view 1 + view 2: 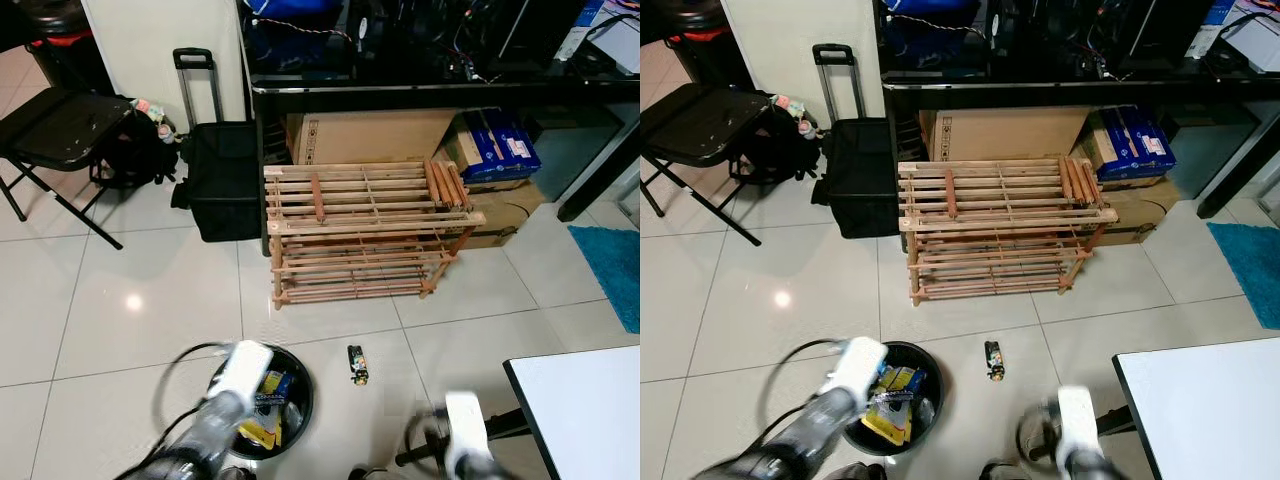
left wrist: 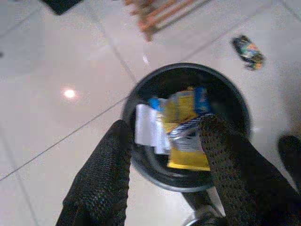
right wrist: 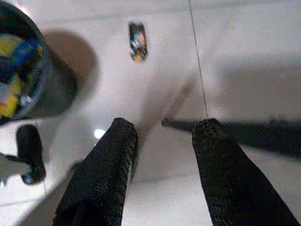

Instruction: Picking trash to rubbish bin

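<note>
A round black rubbish bin (image 1: 300,385) stands on the tiled floor just before me, holding several yellow, blue and white wrappers (image 2: 181,113). A small dark wrapper (image 1: 357,364) with orange and green print lies on the floor to the right of the bin. My left gripper (image 2: 162,141) hovers over the bin's mouth, open, with nothing between its fingers. My right gripper (image 3: 162,136) hangs open above bare floor, with the small wrapper (image 3: 138,41) some way ahead of it.
A wooden slatted shoe rack (image 1: 365,230) stands ahead against a dark desk, with cardboard boxes (image 1: 370,135) behind it. A black trolley bag (image 1: 222,175) and a folding chair (image 1: 55,135) are at the left. A white table corner (image 1: 585,410) sits at the right, a blue mat (image 1: 615,265) beyond.
</note>
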